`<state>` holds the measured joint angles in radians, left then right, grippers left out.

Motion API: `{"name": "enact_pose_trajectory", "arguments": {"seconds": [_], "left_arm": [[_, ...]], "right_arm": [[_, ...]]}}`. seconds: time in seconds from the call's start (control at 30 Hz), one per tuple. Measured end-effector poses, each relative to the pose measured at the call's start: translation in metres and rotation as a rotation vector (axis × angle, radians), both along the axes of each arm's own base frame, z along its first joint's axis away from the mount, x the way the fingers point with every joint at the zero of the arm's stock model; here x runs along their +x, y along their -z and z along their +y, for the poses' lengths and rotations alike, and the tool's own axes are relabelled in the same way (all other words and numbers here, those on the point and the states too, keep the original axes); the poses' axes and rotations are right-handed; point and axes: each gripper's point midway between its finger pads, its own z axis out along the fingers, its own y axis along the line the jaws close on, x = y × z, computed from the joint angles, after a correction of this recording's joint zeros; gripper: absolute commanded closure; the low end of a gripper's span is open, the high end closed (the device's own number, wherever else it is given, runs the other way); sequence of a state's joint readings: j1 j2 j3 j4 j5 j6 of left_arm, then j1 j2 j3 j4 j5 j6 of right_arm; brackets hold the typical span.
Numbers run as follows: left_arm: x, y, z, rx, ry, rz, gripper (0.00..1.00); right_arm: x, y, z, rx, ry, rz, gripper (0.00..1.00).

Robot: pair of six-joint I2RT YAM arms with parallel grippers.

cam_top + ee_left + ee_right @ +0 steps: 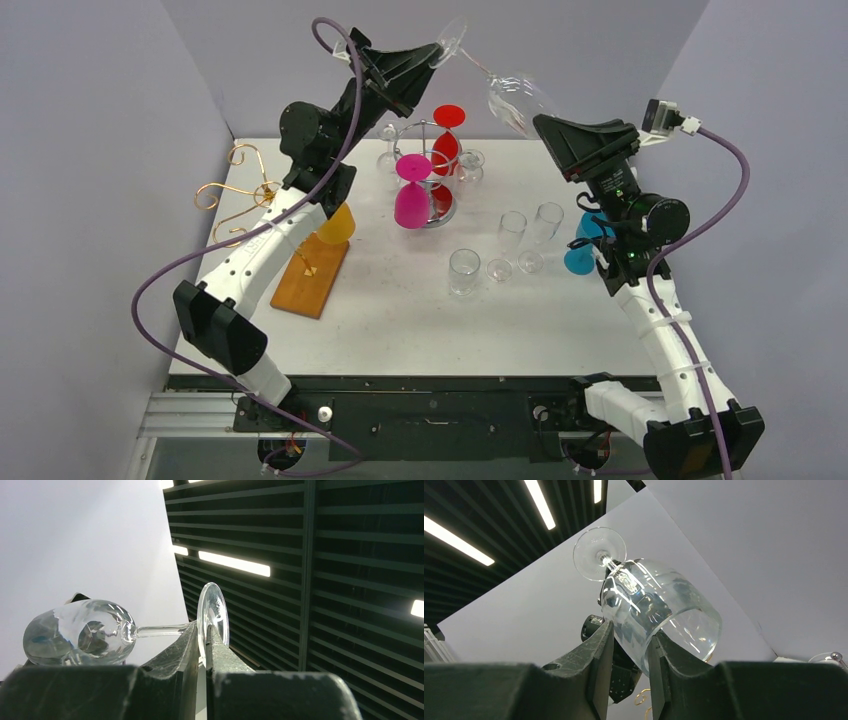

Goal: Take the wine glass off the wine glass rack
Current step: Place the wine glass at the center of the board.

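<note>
I have the clear wine glass [515, 100] [80, 630] [659, 610] up in the air between the two arms, apart from the chrome wire wine glass rack [447, 208] on the white worktop [400, 300]. It lies tilted, foot towards the left arm and bowl towards the right. My left claw [437, 52] [205, 630] is pressed together on the rim of the round foot, pinching it. My right claw [540, 122] [630, 635] stands narrowly parted with the edge of the bowl between its fingers [599, 650]; I cannot tell whether it grips. A magenta goblet [412, 195] and a red goblet [447, 140] hang on the rack.
</note>
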<state>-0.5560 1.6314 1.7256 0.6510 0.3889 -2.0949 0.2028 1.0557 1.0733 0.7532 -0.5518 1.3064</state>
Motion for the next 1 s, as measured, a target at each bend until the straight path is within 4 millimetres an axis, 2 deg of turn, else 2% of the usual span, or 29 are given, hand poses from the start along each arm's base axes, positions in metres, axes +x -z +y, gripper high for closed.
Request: {"name": "enact_pose_trajectory", "arguments": {"seconds": [0.1,0.43,0.7,1.0], "left_arm": [[0.001,0.003,-0.002,0.004,0.001,0.004,0.93],[0.018,0.018,-0.008,0.017,-0.019,0.045,0.92],[0.027,0.028,-0.012,0.031,-0.025,0.073,1.00],[0.039,0.040,-0.018,0.060,-0.029,0.107,1.00]], "right_arm": [[-0.004,0.001,-0.002,-0.005,0.013,-0.009,1.00],[-0.015,-0.002,-0.004,-0.010,0.025,-0.059,1.00],[-0.017,-0.001,-0.001,-0.033,0.024,-0.076,1.00],[-0.016,-0.003,0.001,-0.077,0.041,-0.083,0.79]]}}
